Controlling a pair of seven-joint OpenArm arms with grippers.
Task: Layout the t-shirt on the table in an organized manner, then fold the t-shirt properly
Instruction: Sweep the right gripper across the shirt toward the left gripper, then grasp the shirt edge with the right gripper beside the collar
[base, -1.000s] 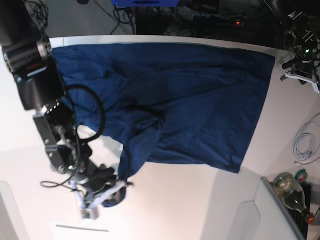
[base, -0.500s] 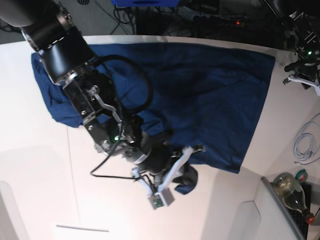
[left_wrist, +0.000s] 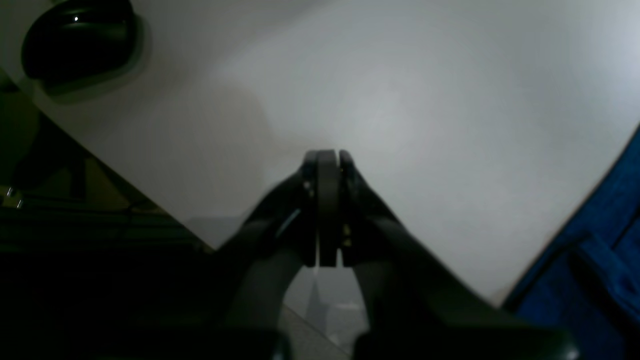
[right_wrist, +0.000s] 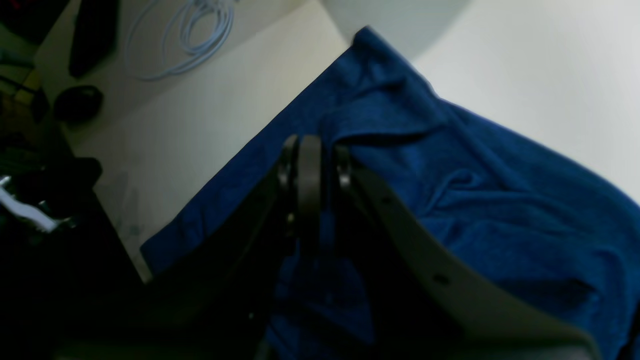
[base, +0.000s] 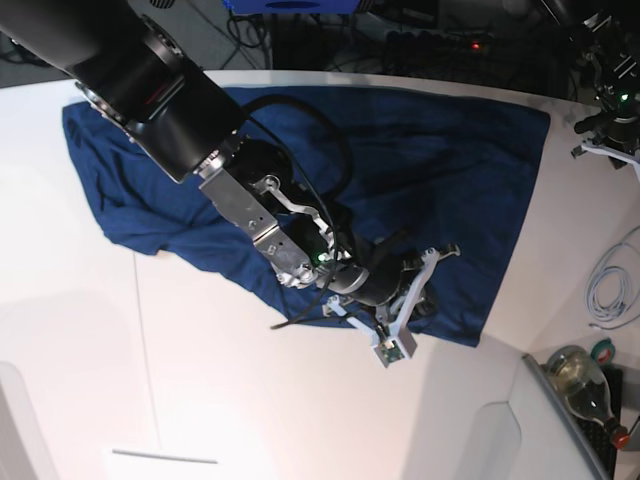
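Note:
The dark navy t-shirt (base: 440, 160) lies spread over the far half of the white table (base: 300, 420), wrinkled, with its right part reaching furthest toward the near side. My right arm reaches across it. The right gripper (base: 412, 300) is low over the shirt's near right edge. In the right wrist view the right gripper (right_wrist: 310, 142) is shut on a fold of the t-shirt (right_wrist: 500, 210), with blue cloth between its fingers. My left gripper (left_wrist: 327, 155) is shut and holds nothing, above bare table (left_wrist: 400, 100). An edge of the t-shirt (left_wrist: 600, 260) shows beside it. The left arm (base: 606, 105) is at the far right table edge.
A coiled pale cable (base: 610, 285) lies at the right edge, also seen as the cable (right_wrist: 190, 30). A glass bottle (base: 585, 385) lies at the near right corner. A black round object (left_wrist: 75, 45) sits near the left gripper. Dark clutter and cords lie beyond the far edge.
My right arm has swept from the near left across to the right, dragging the gripped cloth with it. The shirt's left part is now uncovered. The left arm has barely moved.

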